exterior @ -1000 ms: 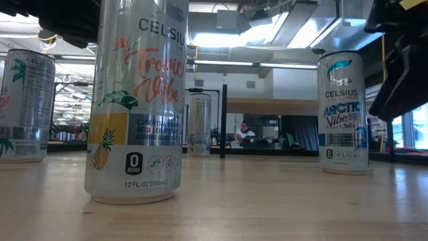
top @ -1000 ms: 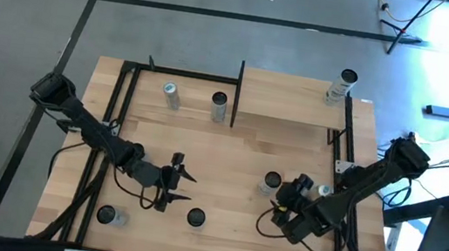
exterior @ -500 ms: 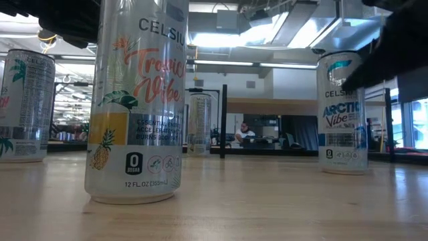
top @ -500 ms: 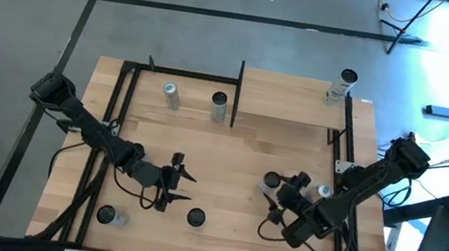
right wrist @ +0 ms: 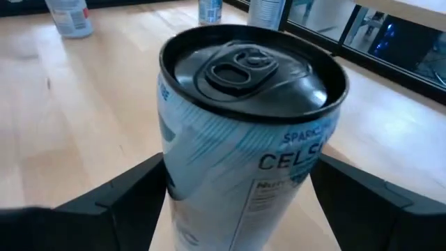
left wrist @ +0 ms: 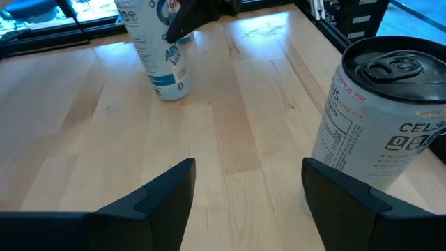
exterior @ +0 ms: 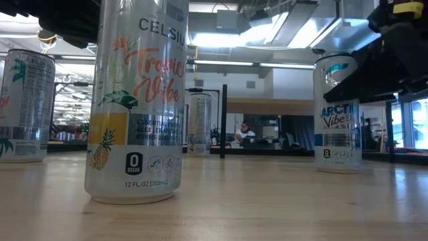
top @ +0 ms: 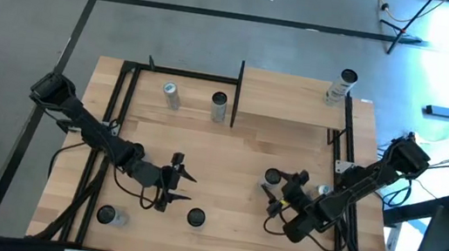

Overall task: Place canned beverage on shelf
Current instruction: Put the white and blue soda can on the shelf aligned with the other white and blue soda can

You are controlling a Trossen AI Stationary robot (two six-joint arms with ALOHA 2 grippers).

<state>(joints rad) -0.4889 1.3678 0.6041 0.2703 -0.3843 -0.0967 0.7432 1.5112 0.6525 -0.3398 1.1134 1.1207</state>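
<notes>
Silver-and-blue, the tall aluminium drink can with a dark pull-tab lid was seen right of centre in the overhead frame, standing on the pale plank tabletop. The right gripper was set about it, its dark fingers apart on either side of the can body; whether they touched the metal could not be told, and the can looked slightly tilted in the low view, though that may be only the lens. The step in hand was judged to be the grasp of this can. The raised light-wood shelf on black posts lay at the upper right of the overhead frame, with another can already at its far corner. The next move was judged to call for a firm closing of the jaws, a straight lift, then a carry up onto a bare part of the shelf. The left gripper waited lower left of centre, jaws apart and empty, beside a white pineapple-printed can.
</notes>
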